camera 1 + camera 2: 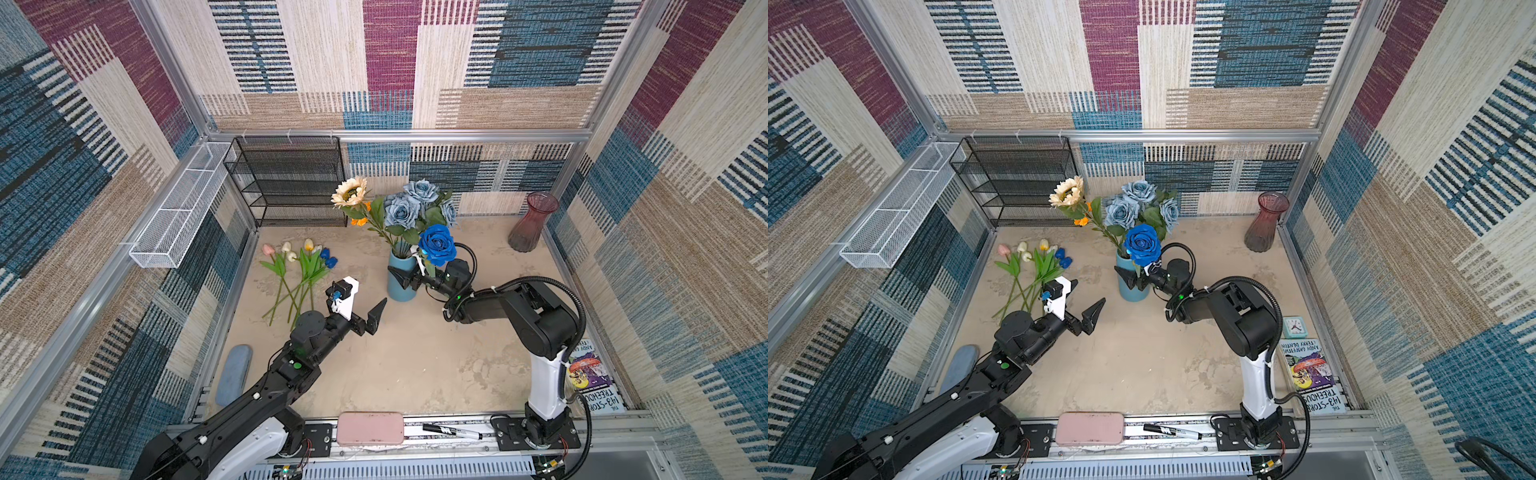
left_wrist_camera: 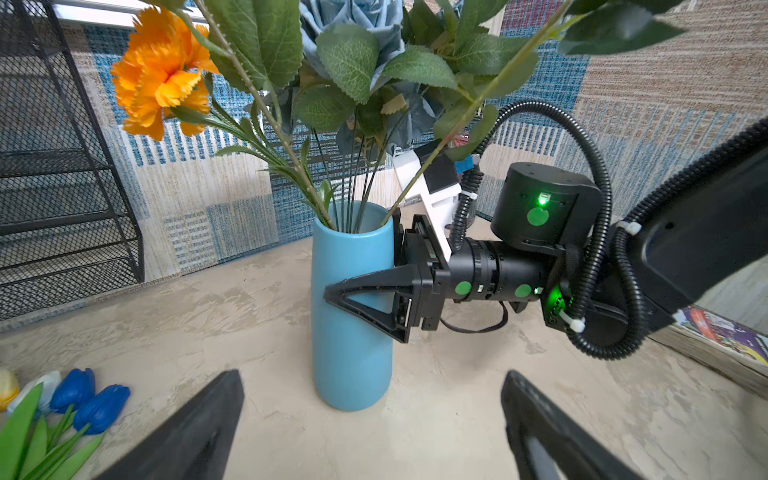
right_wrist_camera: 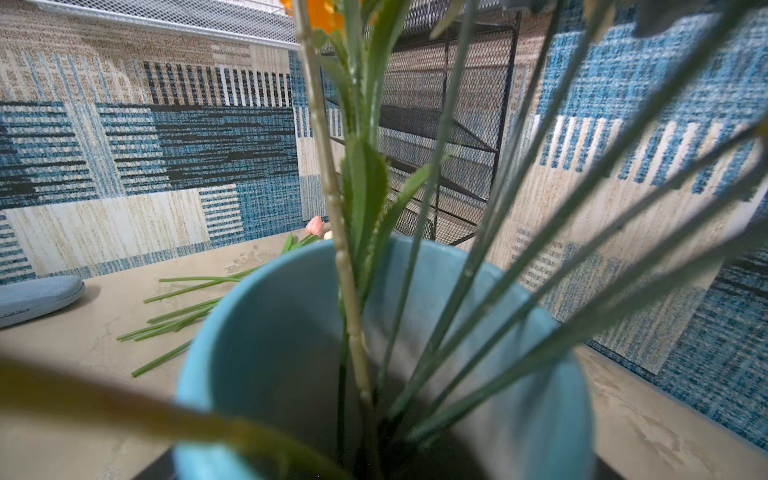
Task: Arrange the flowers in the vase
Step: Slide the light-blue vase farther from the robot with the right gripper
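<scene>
A light-blue vase (image 1: 401, 293) (image 2: 353, 365) stands mid-table. In it are a cream sunflower (image 1: 349, 192), dusty-blue roses (image 1: 403, 212), an orange flower (image 2: 162, 70) and a bright blue rose (image 1: 436, 245). My right gripper (image 1: 402, 272) straddles the vase body. Its near finger (image 2: 374, 280) lies against the front and the far one is hidden behind. Several tulips (image 1: 299, 262) (image 2: 87, 399) lie flat on the table at the left. My left gripper (image 1: 370, 293) (image 2: 372, 376) hovers open and empty between the tulips and the vase, pointing at the vase.
A dark red glass vase (image 1: 532, 226) stands back right. A black mesh shelf (image 1: 286, 183) and a white mesh tray (image 1: 183, 208) are back left. A blue-grey case (image 1: 232, 374), a pink case (image 1: 370, 428), a marker (image 1: 451, 432), a book (image 1: 590, 382) and a clock (image 1: 1295, 327) line the edges.
</scene>
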